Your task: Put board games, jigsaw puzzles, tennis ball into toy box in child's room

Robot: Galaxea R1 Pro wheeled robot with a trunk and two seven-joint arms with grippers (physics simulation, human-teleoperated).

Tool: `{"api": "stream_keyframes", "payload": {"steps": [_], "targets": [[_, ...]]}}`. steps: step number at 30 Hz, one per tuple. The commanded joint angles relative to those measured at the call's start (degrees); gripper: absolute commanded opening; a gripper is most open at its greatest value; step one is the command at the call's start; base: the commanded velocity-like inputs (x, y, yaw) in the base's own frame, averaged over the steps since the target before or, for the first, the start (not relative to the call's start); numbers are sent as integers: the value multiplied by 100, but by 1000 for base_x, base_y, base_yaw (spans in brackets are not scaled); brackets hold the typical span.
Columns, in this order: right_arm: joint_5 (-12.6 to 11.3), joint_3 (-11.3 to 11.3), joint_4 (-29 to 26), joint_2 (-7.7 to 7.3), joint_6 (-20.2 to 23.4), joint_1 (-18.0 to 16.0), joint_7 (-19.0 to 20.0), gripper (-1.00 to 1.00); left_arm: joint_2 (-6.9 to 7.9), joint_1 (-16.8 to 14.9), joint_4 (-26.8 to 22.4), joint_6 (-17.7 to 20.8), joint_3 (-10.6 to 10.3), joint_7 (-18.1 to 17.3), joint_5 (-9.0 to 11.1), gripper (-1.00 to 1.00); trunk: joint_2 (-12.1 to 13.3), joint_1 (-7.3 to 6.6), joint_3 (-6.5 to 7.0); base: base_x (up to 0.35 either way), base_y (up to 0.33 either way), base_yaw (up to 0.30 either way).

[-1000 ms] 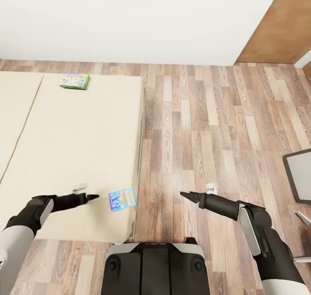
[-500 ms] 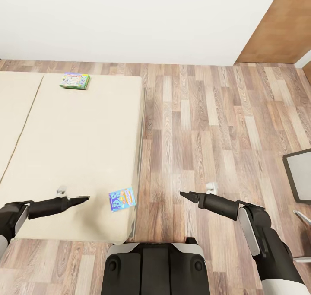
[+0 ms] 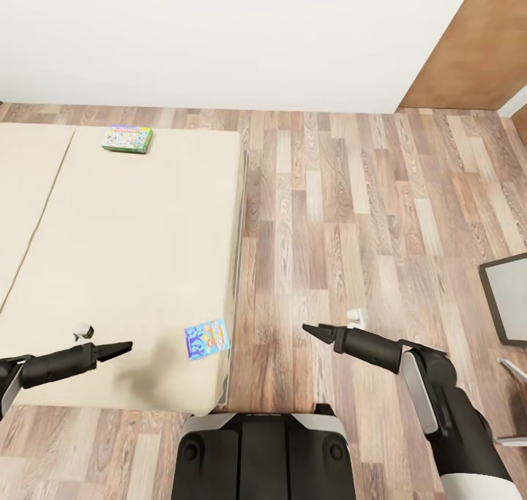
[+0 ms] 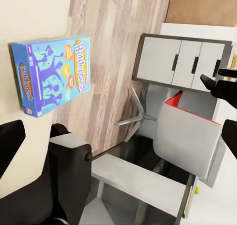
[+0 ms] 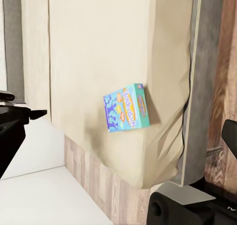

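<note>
Your left end effector (image 3: 121,350) has pulled back from the blue board game (image 3: 206,338), apparently open and empty. The right end effector (image 3: 311,330) is open; both games remain on the bed (image 3: 132,251).

The bed (image 3: 132,251) has a plain beige mattress. Just beside the black left gripper (image 3: 124,348) lies a blue board game (image 3: 206,338) printed with purple, white and orange; far beyond it, a green-edged board game (image 3: 127,137). The floor (image 3: 351,207) is brown-grey wood planks.
</note>
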Motion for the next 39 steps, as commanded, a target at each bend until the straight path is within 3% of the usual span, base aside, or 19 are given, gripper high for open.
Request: {"api": "stream_keyframes", "payload": {"steps": [1, 39], "targets": [[-11, -1, -1, 2, -34, -2, 12, 100, 13, 0, 0, 63, 41, -24, -10, 100, -8, 4, 3, 0, 0, 0], [-50, 3, 8, -5, -197, -2, 52, 100, 15, 2, -2, 143, 100, -24, -53, 100, -8, 4, 216, 0, 0, 0]]}}
